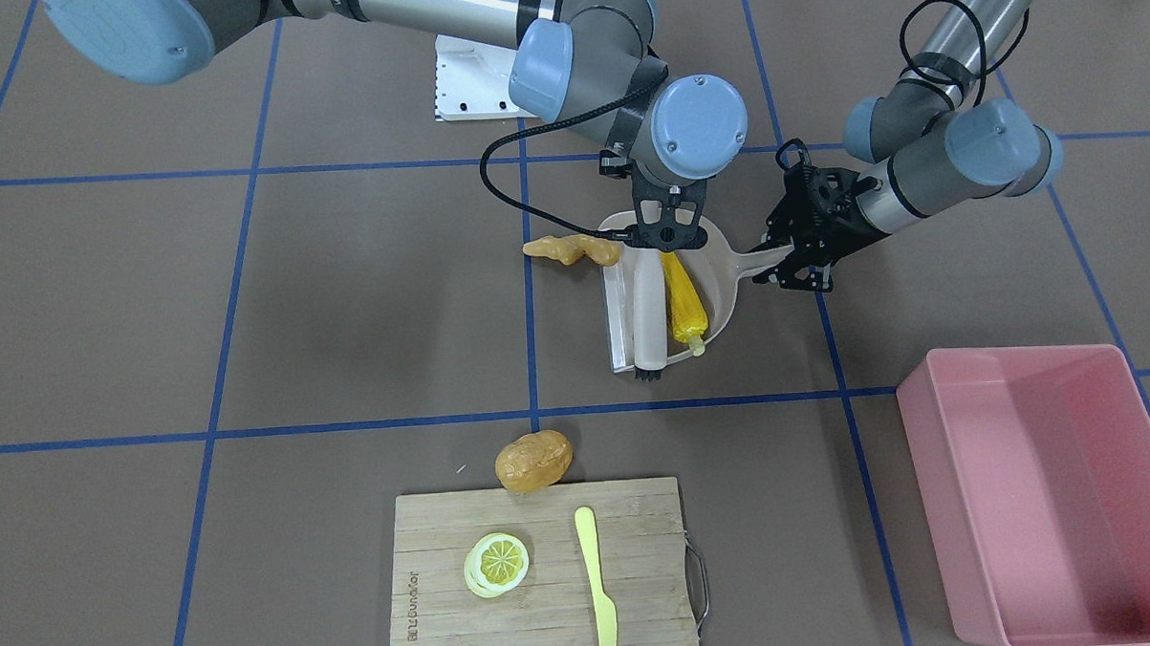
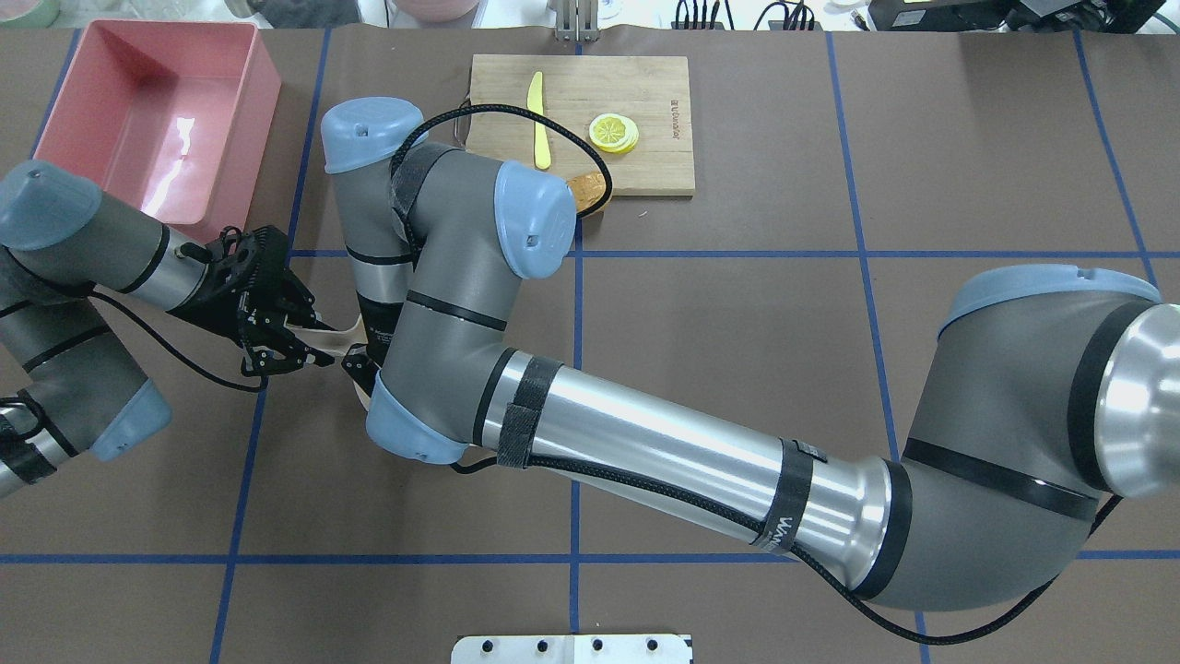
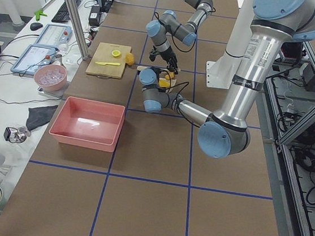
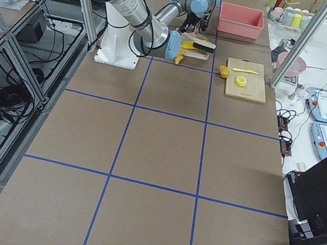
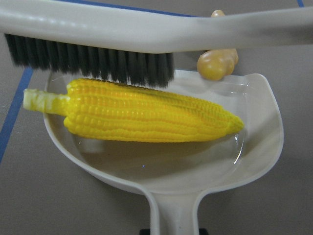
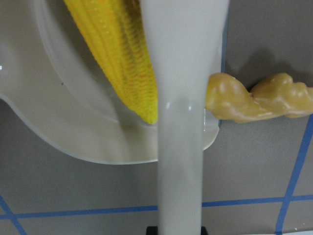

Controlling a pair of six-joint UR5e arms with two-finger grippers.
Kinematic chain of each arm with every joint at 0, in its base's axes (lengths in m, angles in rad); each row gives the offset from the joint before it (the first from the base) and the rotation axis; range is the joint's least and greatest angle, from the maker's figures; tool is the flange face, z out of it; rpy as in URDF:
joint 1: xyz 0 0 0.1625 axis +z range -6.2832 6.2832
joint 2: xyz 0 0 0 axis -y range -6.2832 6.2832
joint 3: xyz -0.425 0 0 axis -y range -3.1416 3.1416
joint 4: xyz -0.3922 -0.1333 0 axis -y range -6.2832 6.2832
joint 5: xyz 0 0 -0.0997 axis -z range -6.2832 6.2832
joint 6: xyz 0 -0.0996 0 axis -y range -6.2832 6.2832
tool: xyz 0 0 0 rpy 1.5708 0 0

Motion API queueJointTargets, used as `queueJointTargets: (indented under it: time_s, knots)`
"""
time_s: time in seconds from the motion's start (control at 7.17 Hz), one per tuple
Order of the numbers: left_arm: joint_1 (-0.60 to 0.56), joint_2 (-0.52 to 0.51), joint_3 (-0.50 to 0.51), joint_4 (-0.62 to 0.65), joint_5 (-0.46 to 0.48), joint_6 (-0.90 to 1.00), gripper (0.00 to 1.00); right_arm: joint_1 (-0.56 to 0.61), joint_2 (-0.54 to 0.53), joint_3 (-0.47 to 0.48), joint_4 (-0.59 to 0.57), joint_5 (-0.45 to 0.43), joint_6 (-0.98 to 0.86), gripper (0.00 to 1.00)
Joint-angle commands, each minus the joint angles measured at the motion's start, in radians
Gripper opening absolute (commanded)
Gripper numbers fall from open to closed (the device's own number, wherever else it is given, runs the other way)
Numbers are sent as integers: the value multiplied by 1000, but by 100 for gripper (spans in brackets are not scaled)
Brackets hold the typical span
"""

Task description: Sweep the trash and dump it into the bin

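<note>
The beige dustpan point(image 1: 717, 280) lies mid-table with the yellow corn cob point(image 1: 681, 300) inside it. My left gripper point(image 1: 791, 266) is shut on the dustpan's handle. My right gripper point(image 1: 669, 232) is shut on the handle of a white brush point(image 1: 647, 311), which lies across the pan's mouth next to the corn. The ginger root point(image 1: 572, 250) lies on the table just outside the pan's open edge, beside the brush handle point(image 6: 183, 122). The potato point(image 1: 534, 460) rests against the cutting board's edge. The pink bin point(image 1: 925, 473) stands empty.
A wooden cutting board point(image 1: 542, 611) holds a lemon slice point(image 1: 495, 563) and a pale yellow knife point(image 1: 595, 580). A white base plate point(image 1: 471, 83) sits near the robot. In the overhead view the right arm point(image 2: 645, 433) crosses over and hides the pan.
</note>
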Motion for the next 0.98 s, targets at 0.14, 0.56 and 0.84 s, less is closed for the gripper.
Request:
queueJointTargets:
  time_s: [0.14,0.56,0.84]
  knots:
    - [0,1,0,0,-3,0,0,5,-5,5,-18,-3,-1,0]
    - [0,1,0,0,-3,0,0,10,-43,124,-156,-17,-16,0]
    - [0,1,0,0,-3,0,0,11,-229,396,-265,-20,-15,0]
